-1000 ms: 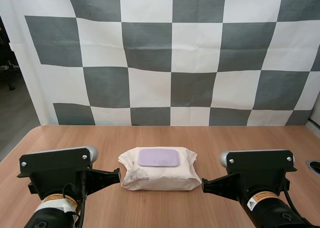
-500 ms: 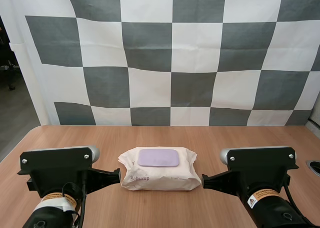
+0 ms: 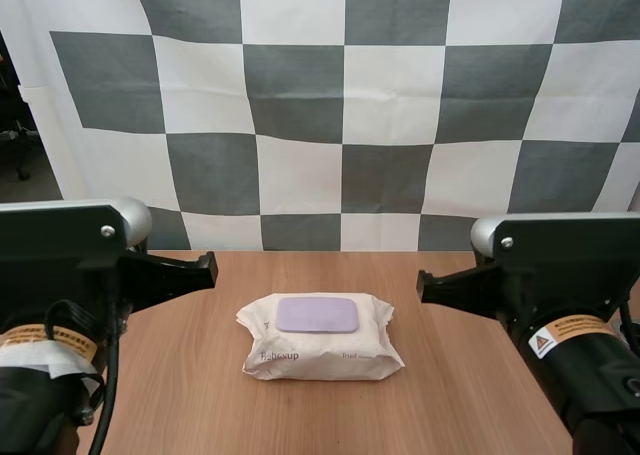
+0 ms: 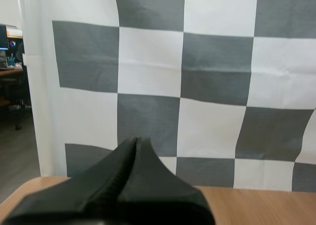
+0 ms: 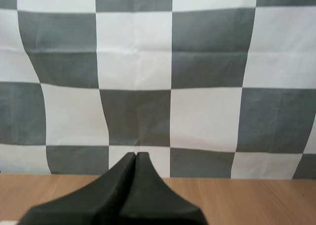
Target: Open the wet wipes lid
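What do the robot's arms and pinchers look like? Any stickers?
The left arm and right arm are mostly black, each with a flat black plate and a rounded silver cap. The left gripper and right gripper each have two black fingers narrowing to a wedge. Both arms wear a white and yellow sticker; the right arm's shows a red triangle.

Pack of wet wipes, closed, just below the middle of the frame.

It is a soft, cream-white pouch, puffy, with creased, crimped ends. It lies flat with its long side running left to right across the frame. Its front face carries small print, too small for me to read with confidence. On the top face sits the lid, a pale lilac rectangle with rounded corners, lying flush and shut about the middle of the pack.
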`<state>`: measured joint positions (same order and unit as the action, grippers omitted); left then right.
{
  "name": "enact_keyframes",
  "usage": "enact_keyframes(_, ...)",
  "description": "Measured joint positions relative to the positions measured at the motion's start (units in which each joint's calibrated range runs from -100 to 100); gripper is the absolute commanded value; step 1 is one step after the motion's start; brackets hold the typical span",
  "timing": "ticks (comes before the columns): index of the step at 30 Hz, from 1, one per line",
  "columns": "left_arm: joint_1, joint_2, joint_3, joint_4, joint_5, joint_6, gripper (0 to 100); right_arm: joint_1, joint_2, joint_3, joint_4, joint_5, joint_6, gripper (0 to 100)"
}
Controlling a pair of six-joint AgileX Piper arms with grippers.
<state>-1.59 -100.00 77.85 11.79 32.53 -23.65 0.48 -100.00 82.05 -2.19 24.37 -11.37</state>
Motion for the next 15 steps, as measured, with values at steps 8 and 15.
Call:
enact_keyframes(8, 1.84, 0.00, -1.78, 0.00, 4.07, 0.00, 0, 0.00, 0.00, -8.83, 1.39, -4.42, 0.13, 0)
enact_keyframes(15, 3.12, 0.37, -1.78, -2.25, 7.37, 0.87, 0, 0.00, 2.62, -15.07, 1.51, 8.05, -3.45, 0)
